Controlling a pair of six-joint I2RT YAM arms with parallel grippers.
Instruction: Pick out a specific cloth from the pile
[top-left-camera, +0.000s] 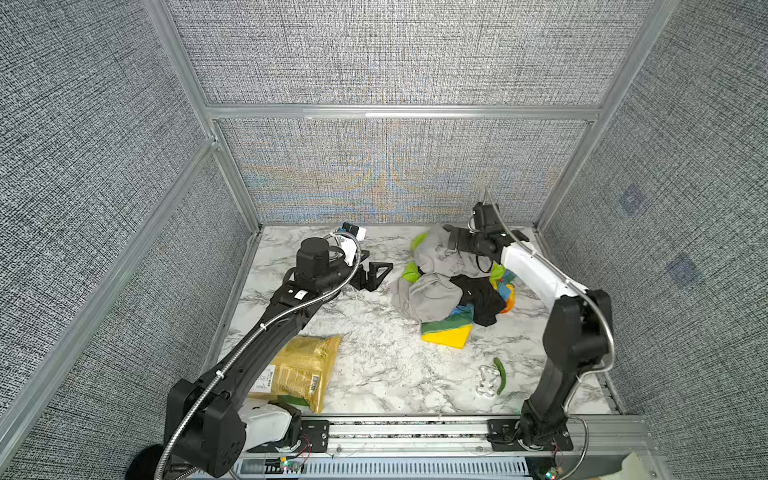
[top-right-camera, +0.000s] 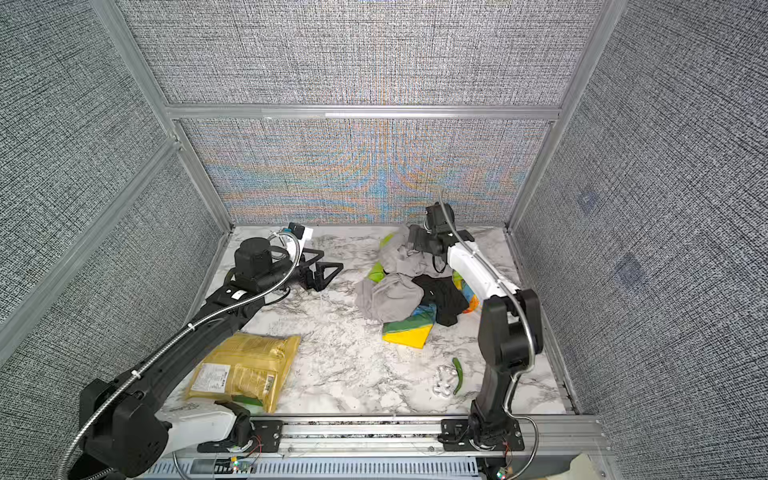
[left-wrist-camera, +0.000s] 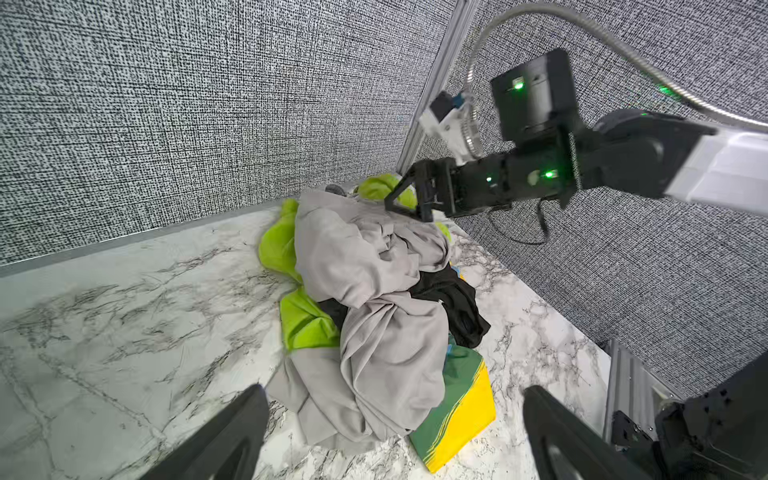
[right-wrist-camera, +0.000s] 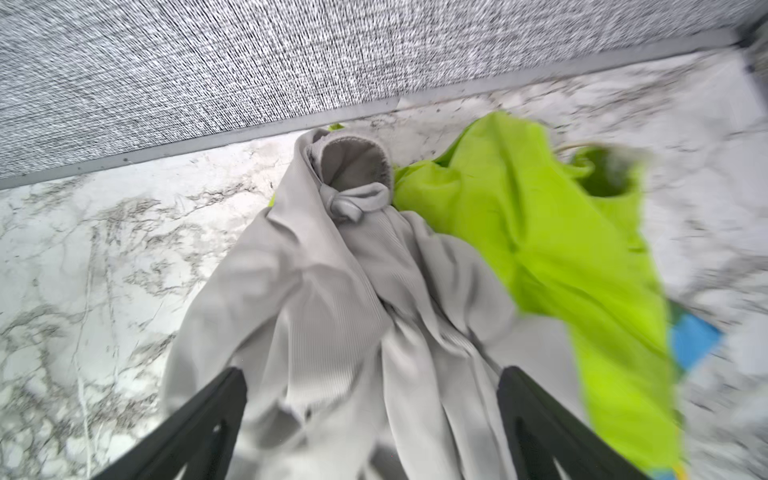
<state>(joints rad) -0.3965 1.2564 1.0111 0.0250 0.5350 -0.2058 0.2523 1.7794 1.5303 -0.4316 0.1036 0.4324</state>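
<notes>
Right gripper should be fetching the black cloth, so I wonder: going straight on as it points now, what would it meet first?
Probably the light-grey cloth, bunched right ahead of the open right gripper. The black cloth lies off that line. Depth is unclear.

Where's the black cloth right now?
In both top views the black cloth lies right of centre, at the right edge of the pile, against the grey cloth and over the patterned cloth.
</notes>
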